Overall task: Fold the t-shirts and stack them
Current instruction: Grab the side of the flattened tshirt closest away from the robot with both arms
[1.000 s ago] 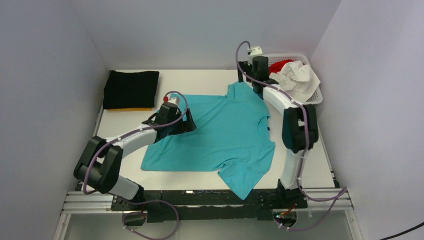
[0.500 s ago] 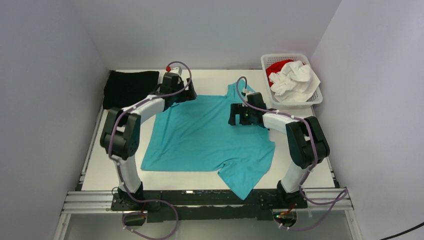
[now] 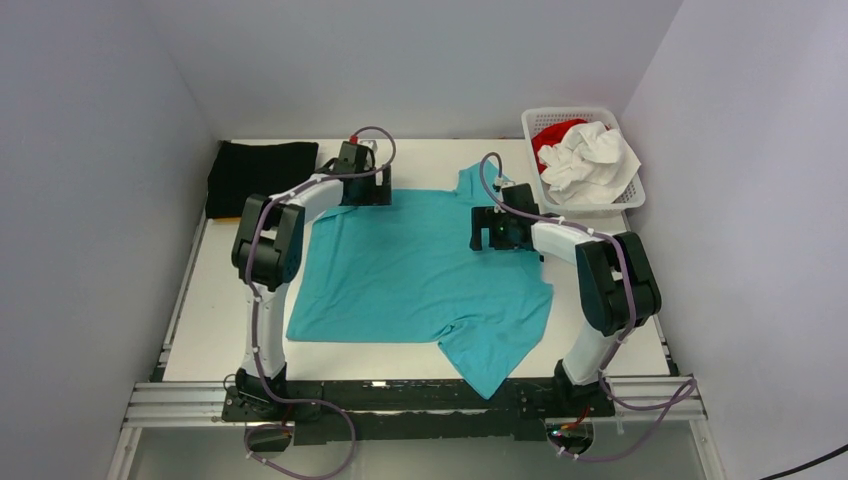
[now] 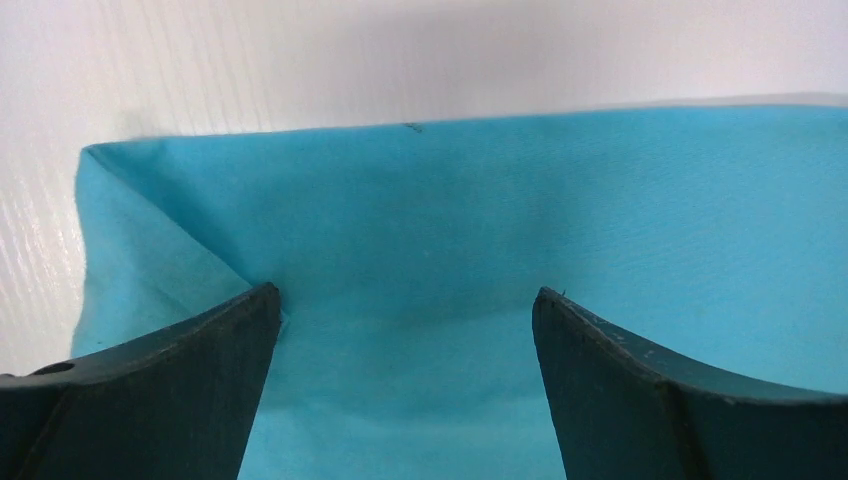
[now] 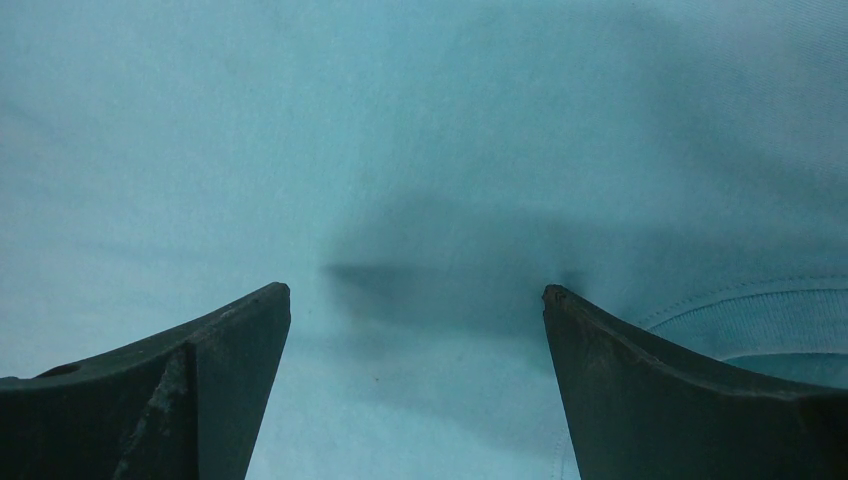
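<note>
Top external view: mounted high behind the near edge of the bench (image 3: 420, 160) and angled down toward the far edge. It is distant, and the whole bench falls in frame.

Left wrist view: low and close near the far edge, left of centre. It looks across a corner of the turquoise t-shirt (image 4: 500, 220) to bare bench beyond, with the left claw (image 4: 405, 300) fingers filling the lower corners.

Right wrist view: closer still, right of centre. It faces cloth only, with the right claw (image 5: 415, 295) framed likewise.

All three views share that shirt.
</note>
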Available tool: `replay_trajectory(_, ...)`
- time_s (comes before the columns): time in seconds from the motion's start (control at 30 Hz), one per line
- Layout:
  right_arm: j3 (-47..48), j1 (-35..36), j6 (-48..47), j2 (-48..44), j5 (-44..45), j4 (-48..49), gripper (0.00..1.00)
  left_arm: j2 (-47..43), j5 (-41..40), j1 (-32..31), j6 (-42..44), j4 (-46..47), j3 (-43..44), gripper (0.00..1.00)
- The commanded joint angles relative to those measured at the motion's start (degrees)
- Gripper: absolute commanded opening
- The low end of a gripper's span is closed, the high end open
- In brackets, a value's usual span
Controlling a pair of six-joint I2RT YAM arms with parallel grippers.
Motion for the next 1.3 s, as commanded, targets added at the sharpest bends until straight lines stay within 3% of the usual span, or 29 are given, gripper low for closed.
replay_trajectory(0.0, 0.8, -1.8, -1.7, 1.5, 5.1, -6.6, 1.0, 2.2, -0.1, 1.6, 2.2, -5.2, 4.3, 0.99)
replay_trajectory(0.27, 0.5, -2.5, -2.1, 0.7, 8.5, -7.5, 1.0, 2.6, -4.2, 6.4, 3.3, -7.2, 6.2, 0.99)
replay_trajectory(0.4, 0.3, -2.8, -2.1, 0.6, 9.4, -7.8, 1.0, 4.8, -0.3, 9.6, 1.3, -8.2, 10.7, 0.99)
replay_trajectory(0.57, 0.0, -3.0, -2.0, 0.3, 9.5, -7.6, 1.0, 8.4, -6.7, 11.3, 1.2, -12.2, 20.3, 0.99)
replay_trajectory(0.8, -0.6, -3.1, -2.6, -1.3, 6.6, -4.9, 1.0, 6.6, -2.6, 12.7, 1.4, -11.5, 24.2, 0.99)
replay_trajectory(1.0, 0.7, -3.0, -2.9, -6.0, 4.9, -2.8, 1.0, -6.5, 1.0, 9.7, 0.6, -6.5, 12.2, 0.99)
replay_trajectory(1.13, -2.4, -2.2, -1.8, -12.5, 4.4, 1.0, 1.0, -17.7, -2.6, 4.8, 0.4, -6.8, -0.7, 0.99)
replay_trajectory(1.27, -7.9, -2.1, 3.4, -20.3, 5.4, 6.3, 1.0, -30.7, -3.1, 1.7, -3.5, -0.9, -17.5, 0.99)
